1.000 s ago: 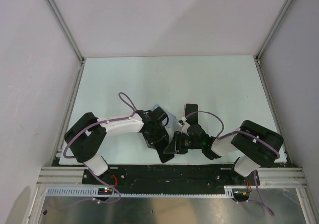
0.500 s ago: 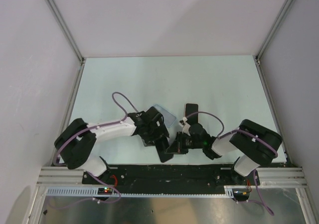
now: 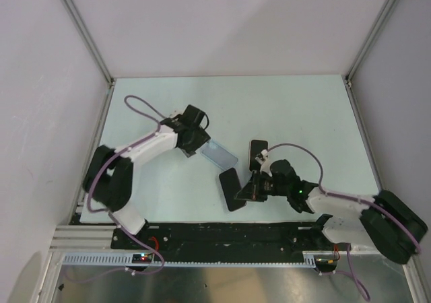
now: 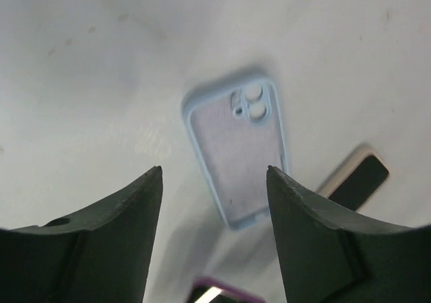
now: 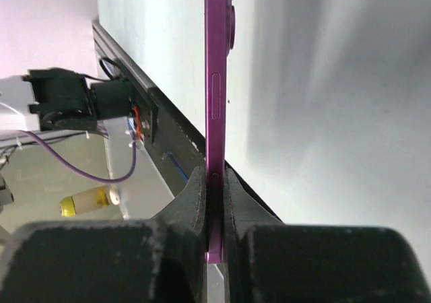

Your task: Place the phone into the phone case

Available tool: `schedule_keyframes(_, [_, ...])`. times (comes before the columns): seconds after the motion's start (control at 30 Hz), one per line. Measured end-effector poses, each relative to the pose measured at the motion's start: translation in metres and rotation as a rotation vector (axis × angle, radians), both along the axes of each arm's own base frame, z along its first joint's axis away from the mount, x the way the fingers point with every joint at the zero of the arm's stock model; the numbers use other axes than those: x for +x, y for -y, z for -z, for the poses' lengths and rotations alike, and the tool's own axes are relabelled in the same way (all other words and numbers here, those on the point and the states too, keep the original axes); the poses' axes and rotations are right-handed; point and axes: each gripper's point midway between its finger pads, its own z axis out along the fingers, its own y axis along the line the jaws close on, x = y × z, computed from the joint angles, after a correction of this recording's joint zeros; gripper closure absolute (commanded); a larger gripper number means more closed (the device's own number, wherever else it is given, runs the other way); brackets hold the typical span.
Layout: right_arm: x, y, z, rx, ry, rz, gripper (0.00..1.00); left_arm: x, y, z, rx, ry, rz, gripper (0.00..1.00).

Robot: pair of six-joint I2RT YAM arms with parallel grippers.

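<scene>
The light blue phone case (image 3: 220, 155) lies flat on the table with its open side up; the left wrist view shows its camera cut-outs at the far end (image 4: 239, 148). My left gripper (image 3: 200, 148) hovers just left of it, open and empty (image 4: 214, 170). The phone (image 3: 232, 190), black-screened with a purple frame, is held up near the front edge, below the case. My right gripper (image 3: 248, 190) is shut on the phone's right end. Seen from the right wrist, the phone is a thin purple edge (image 5: 215, 114) clamped between the jaws (image 5: 215, 175).
A second flat black slab (image 3: 258, 153) with a pale edge lies right of the case, just above the right gripper, and shows again in the left wrist view (image 4: 357, 178). The black base rail (image 3: 222, 232) runs along the near edge. Walls enclose the table.
My left arm has drawn back up and to the left, off the phone, uncovering the case. The right gripper has closed on the phone, and its arm has lifted it off the table.
</scene>
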Motion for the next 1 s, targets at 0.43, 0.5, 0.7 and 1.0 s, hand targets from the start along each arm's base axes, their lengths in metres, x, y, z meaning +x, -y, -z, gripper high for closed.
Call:
schedule_keyframes(0.43, [0.047, 0.066, -0.044, -0.009, 0.072, 0.210, 1.00, 0.023, -0.003, 0.057, 0.178, -0.126, -0.022, 0.57])
schedule_keyframes(0.5, [0.050, 0.069, -0.048, -0.012, 0.070, 0.215, 1.00, 0.022, -0.002, 0.060, 0.182, -0.132, -0.020, 0.60])
schedule_keyframes(0.7, [0.064, 0.069, -0.067, 0.004, 0.076, 0.202, 1.00, 0.017, 0.001, 0.068, 0.197, -0.154, -0.008, 0.78])
schedule_keyframes(1.0, [0.081, 0.053, -0.073, 0.005, 0.037, 0.128, 1.00, 0.008, -0.007, 0.068, 0.207, -0.146, 0.006, 1.00])
